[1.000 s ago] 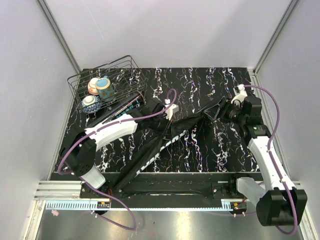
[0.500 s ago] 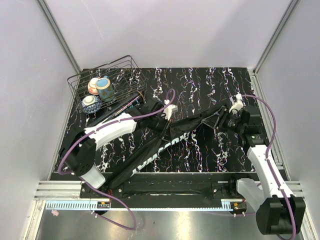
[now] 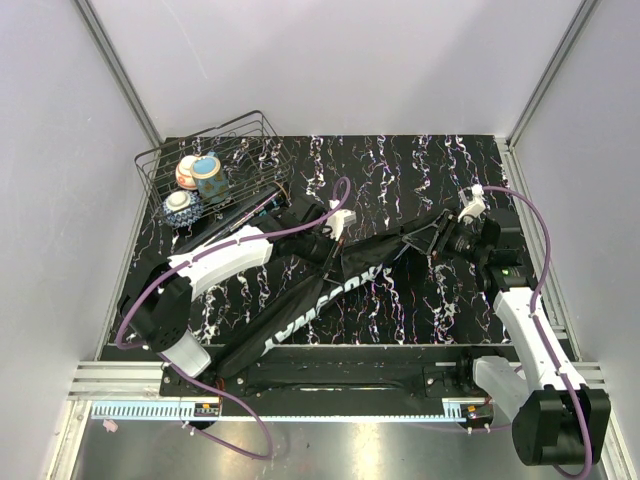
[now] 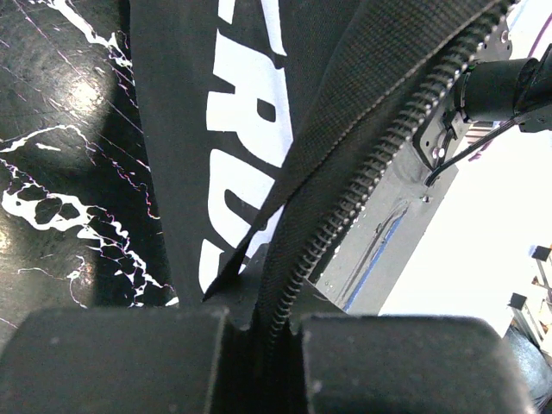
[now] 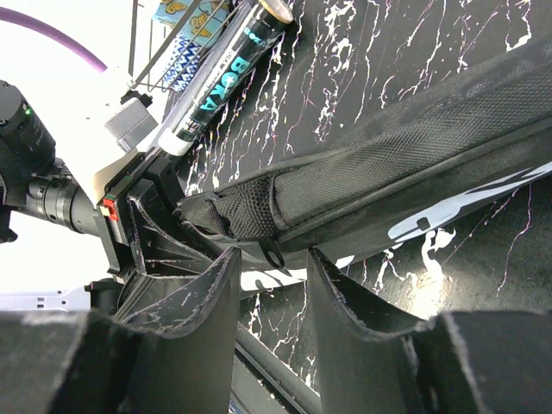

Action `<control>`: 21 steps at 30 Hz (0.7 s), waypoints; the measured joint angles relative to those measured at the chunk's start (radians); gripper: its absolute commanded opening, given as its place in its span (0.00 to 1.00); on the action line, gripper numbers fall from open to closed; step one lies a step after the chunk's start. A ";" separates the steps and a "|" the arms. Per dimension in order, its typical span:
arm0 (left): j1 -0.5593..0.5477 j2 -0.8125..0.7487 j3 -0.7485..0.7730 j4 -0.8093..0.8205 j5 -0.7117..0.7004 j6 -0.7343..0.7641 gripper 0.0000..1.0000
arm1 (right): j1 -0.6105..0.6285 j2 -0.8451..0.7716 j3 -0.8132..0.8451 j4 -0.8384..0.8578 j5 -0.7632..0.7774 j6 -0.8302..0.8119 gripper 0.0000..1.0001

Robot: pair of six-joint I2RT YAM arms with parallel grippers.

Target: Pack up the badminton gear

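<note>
The black "CROSSWAY" bag (image 3: pixel 320 300) lies diagonally across the table, its white lettering close up in the left wrist view (image 4: pixel 250 129). My left gripper (image 3: pixel 335 245) (image 4: pixel 264 317) is shut on the bag's zipper edge (image 4: pixel 345 198). My right gripper (image 3: pixel 440 236) (image 5: pixel 272 259) is open at the bag's upper right end, with a small zipper pull (image 5: pixel 274 246) hanging just at its fingertips, not pinched. The long black tube (image 3: pixel 250 212) (image 5: pixel 220 78) lies beside the basket. Rackets and shuttlecocks are out of view.
A black wire basket (image 3: pixel 262 125) (image 5: pixel 151 47) stands at the back left with three patterned bowls (image 3: pixel 195 178) in it. The metal rail (image 3: pixel 330 378) runs along the table's near edge, and grey walls close in three sides.
My right gripper has moved down and left along the bag's upper end. The bag's end has dropped lower and its tail has swung left. The left gripper keeps its hold.
</note>
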 measured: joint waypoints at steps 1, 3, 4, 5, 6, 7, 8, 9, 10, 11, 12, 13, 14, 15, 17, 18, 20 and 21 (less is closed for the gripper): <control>0.000 0.000 0.000 0.000 0.001 0.000 0.00 | 0.000 0.000 0.000 0.003 0.000 0.002 0.40; 0.000 0.000 0.000 0.000 0.002 0.000 0.00 | 0.000 0.000 0.000 0.008 0.000 0.004 0.38; 0.000 0.000 0.000 0.000 0.002 0.000 0.00 | 0.000 0.000 0.000 0.009 0.000 0.006 0.37; 0.000 0.000 0.000 0.000 0.002 0.000 0.00 | 0.000 0.000 0.000 0.013 0.000 0.008 0.36; 0.000 0.000 0.000 0.000 0.002 0.000 0.00 | 0.000 0.000 0.000 0.015 0.000 0.010 0.36; 0.000 0.000 0.000 0.000 0.002 0.000 0.00 | 0.000 0.000 0.000 0.019 0.000 0.010 0.35; 0.000 0.000 0.000 0.001 0.002 0.000 0.00 | 0.000 0.001 0.000 0.022 0.000 0.011 0.35; 0.000 0.000 0.000 0.001 0.003 0.000 0.00 | 0.000 0.002 0.000 0.025 0.000 0.011 0.35; 0.000 0.000 0.000 0.001 0.003 0.000 0.00 | 0.000 0.004 0.000 0.027 0.000 0.011 0.34; 0.000 0.000 0.000 0.001 0.003 0.000 0.00 | 0.000 0.006 0.000 0.029 0.000 0.013 0.33; 0.000 0.000 0.000 0.001 0.003 0.000 0.00 | 0.000 0.007 0.000 0.030 0.000 0.014 0.33; 0.000 0.000 0.000 0.001 0.003 0.000 0.00 | 0.000 0.008 0.000 0.031 0.000 0.015 0.32; 0.000 0.000 0.000 0.001 0.003 0.000 0.00 | 0.000 0.009 0.000 0.033 0.000 0.018 0.32; 0.000 0.000 0.000 0.001 0.003 0.000 0.00 | 0.000 0.010 0.000 0.034 0.000 0.018 0.31; 0.000 0.000 0.000 0.001 0.003 0.000 0.00 | 0.000 0.011 0.000 0.038 -0.001 0.021 0.31; 0.000 0.000 0.000 0.001 0.002 0.000 0.00 | 0.000 0.013 0.002 0.039 -0.001 0.023 0.29; 0.000 0.000 0.000 0.001 0.001 0.000 0.00 | 0.000 0.015 0.004 0.042 -0.001 0.030 0.29; 0.000 0.000 0.000 0.000 0.001 0.000 0.00 | 0.000 0.017 0.005 0.044 -0.002 0.034 0.29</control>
